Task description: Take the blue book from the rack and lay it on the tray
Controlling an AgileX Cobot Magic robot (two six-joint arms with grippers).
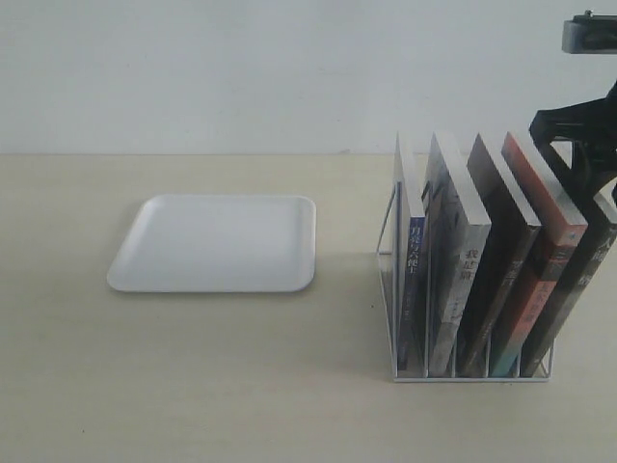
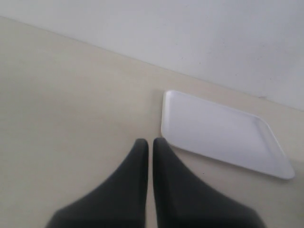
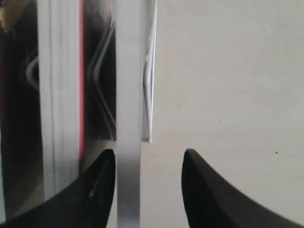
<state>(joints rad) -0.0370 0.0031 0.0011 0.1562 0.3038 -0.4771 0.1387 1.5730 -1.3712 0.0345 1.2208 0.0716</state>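
Left pincer (image 2: 150,145) shut, near the tray (image 1: 212,243) lying on the desk (image 1: 289,386). Blue book (image 1: 415,256) standing in leftmost slot of the rack (image 1: 472,377); white Chinese spine lettering, too small to read. Right pincer (image 3: 149,153) partly open above the books (image 1: 501,241).

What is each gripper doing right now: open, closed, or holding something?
Left gripper: closed, holding nothing.
Right gripper: open, holding nothing.
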